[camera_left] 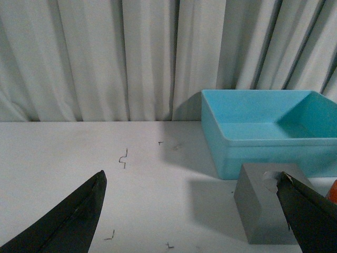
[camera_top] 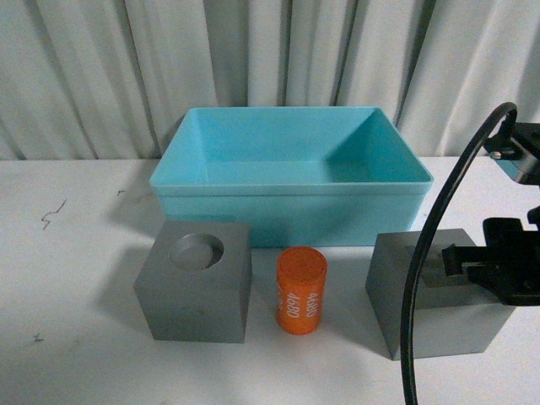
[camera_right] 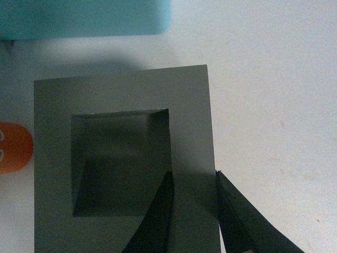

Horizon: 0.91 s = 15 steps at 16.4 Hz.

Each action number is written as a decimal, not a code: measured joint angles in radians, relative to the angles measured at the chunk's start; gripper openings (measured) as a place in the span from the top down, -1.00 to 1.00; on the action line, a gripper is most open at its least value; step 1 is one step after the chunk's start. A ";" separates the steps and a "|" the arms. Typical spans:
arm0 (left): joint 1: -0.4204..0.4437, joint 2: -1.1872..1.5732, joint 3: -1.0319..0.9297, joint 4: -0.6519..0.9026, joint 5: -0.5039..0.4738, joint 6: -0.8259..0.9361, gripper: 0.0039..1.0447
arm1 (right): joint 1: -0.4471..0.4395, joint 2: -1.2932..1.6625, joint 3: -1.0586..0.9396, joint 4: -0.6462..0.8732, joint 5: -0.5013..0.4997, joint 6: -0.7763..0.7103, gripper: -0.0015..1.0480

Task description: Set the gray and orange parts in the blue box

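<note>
- The left end effector point(camera_left: 190, 175) is seen released, its two dark fingers point(camera_left: 68, 221) spread wide above the white desk point(camera_top: 76, 278), with nothing between them.
- The gray cube with the round recess point(camera_top: 196, 291) is set on the desk at 9 o'clock of the orange cylinder, near it but apart, with the recess facing up.
- The orange cylinder point(camera_top: 301, 291) is stood upright on the desk between the two cubes, touching neither. White digits are printed sideways on its side.
- The blue box point(camera_top: 291, 187) is placed at 12 o'clock of the cylinder, just behind the row of three parts and backed by a pale curtain point(camera_top: 84, 76). All three parts are found outside it.
- The gray cube with the square hole point(camera_top: 439, 325) is set on the desk at 3 o'clock of the cylinder, with the hole facing up.
- The right end effector point(camera_right: 194, 176) is clenched on the wall of that cube at the side away from the cylinder: one finger is lowered inside the hole, the other laid against the outer face.
- A black cable point(camera_top: 422, 270) is looped in front of the same cube.
</note>
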 joint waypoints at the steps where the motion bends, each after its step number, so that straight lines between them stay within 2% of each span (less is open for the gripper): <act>1: 0.000 0.000 0.000 0.000 0.000 0.000 -0.88 | -0.054 -0.163 -0.015 -0.060 0.001 0.001 0.67; 2: 0.000 0.000 0.000 0.000 0.000 0.000 -0.88 | -0.106 -0.301 0.154 -0.060 -0.010 -0.037 0.67; 3: 0.000 0.000 0.000 0.000 0.000 0.000 -0.88 | -0.104 -0.218 0.343 0.026 -0.036 -0.055 0.67; 7: 0.000 0.000 0.000 0.000 0.000 0.000 -0.88 | -0.045 0.084 0.565 0.046 -0.092 -0.009 0.67; 15: 0.000 0.000 0.000 0.000 0.000 0.000 -0.88 | 0.007 0.255 0.675 -0.006 -0.082 0.064 0.67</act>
